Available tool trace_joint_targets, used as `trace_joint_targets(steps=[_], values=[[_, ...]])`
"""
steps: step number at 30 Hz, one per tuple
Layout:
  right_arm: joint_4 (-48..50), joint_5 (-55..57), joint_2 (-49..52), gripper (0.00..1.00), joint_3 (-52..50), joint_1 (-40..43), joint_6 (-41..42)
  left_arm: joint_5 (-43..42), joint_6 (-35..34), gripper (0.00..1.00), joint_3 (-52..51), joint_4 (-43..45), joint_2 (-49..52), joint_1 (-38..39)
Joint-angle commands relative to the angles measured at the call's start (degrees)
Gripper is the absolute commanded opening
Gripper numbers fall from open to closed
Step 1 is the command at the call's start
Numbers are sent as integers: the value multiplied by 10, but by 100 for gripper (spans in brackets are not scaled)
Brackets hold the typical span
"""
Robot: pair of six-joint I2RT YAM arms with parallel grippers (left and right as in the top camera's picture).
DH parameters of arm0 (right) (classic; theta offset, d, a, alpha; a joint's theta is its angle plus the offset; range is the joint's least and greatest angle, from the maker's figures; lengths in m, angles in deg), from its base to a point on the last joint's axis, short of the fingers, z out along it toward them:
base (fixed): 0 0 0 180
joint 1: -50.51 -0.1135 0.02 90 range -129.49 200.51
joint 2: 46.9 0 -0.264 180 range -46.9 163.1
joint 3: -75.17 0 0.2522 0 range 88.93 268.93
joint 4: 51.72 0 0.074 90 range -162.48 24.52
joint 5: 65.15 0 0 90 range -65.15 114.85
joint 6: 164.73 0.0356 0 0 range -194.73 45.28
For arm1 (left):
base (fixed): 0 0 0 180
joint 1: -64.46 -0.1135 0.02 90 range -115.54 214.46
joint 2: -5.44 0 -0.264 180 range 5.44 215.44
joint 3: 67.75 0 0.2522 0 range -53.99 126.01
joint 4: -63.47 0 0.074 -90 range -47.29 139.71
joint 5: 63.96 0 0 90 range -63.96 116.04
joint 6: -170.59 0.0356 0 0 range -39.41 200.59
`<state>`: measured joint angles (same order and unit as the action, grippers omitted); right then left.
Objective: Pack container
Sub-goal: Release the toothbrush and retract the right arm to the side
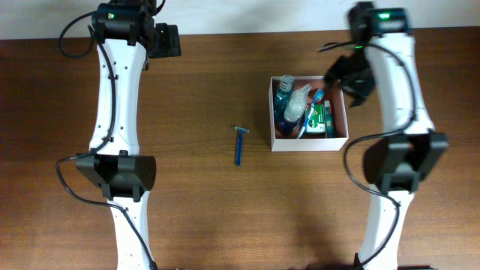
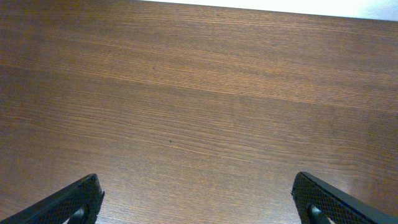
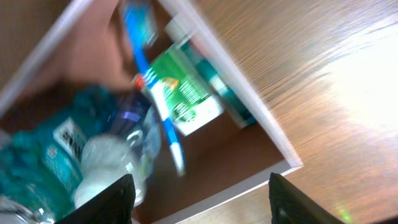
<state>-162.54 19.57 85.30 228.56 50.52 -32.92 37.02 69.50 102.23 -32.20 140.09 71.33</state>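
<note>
The container [image 1: 341,116], a square white-walled box with a reddish-brown floor, stands right of centre and holds bottles [image 1: 296,109], a green box [image 1: 321,120] and other toiletries. A blue razor [image 1: 240,144] lies on the table left of it. My right gripper [image 1: 349,79] is open and empty above the container's far right corner. In the right wrist view its fingers [image 3: 199,199] frame the container wall [image 3: 249,106], a blue toothbrush [image 3: 155,99], the green box [image 3: 186,93] and a bottle [image 3: 93,174], all blurred. My left gripper [image 1: 166,41] is open and empty at the far left; its view [image 2: 198,199] shows bare wood.
The brown wooden table [image 1: 225,217] spans the view, with its far edge [image 2: 261,9] meeting a white wall. The two arm bases [image 1: 116,176] [image 1: 401,161] stand at the near left and near right.
</note>
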Motion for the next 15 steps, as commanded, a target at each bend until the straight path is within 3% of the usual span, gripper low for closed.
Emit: trace_joint_targets(steps=[1,5,15], values=[[-3,24,-47,68,-2,66,-3,4,5,99,2,0,1,-1],[-3,24,-46,90,-2,130,-26,4,5,99,2,0,1,-1],[-2,66,-45,99,-2,229,-25,4,5,99,2,0,1,-1]])
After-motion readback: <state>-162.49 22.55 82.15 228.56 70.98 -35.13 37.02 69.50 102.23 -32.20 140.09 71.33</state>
